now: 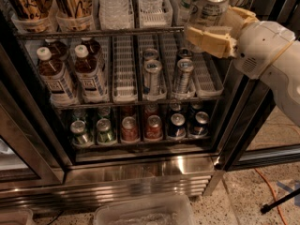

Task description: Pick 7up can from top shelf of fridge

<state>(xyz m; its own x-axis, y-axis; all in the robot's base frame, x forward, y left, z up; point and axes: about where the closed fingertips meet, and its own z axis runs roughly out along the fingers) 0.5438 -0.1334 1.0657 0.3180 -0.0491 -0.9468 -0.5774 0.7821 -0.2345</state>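
My gripper [213, 26] is at the upper right, in front of the fridge [140, 170], shut on the 7up can [210, 3]. The can is silvery-white with dark green print and a silver pull-tab lid. It stands upright between the cream fingers [208, 40], level with the front edge of the top shelf [103, 33]. The top shelf is a dark wire rack with clear lane trays. It holds tall brown drinks on the left and clear bottles in the middle. My white arm [272, 64] reaches in from the right.
The middle rack holds white-capped brown bottles [56, 76] and slim silver-blue cans [152, 76]. The bottom rack holds small green, red and dark cans [129, 128]. A black door frame [243, 125] stands at the right. A clear plastic bin [145, 212] and an orange cable [269, 186] lie on the floor.
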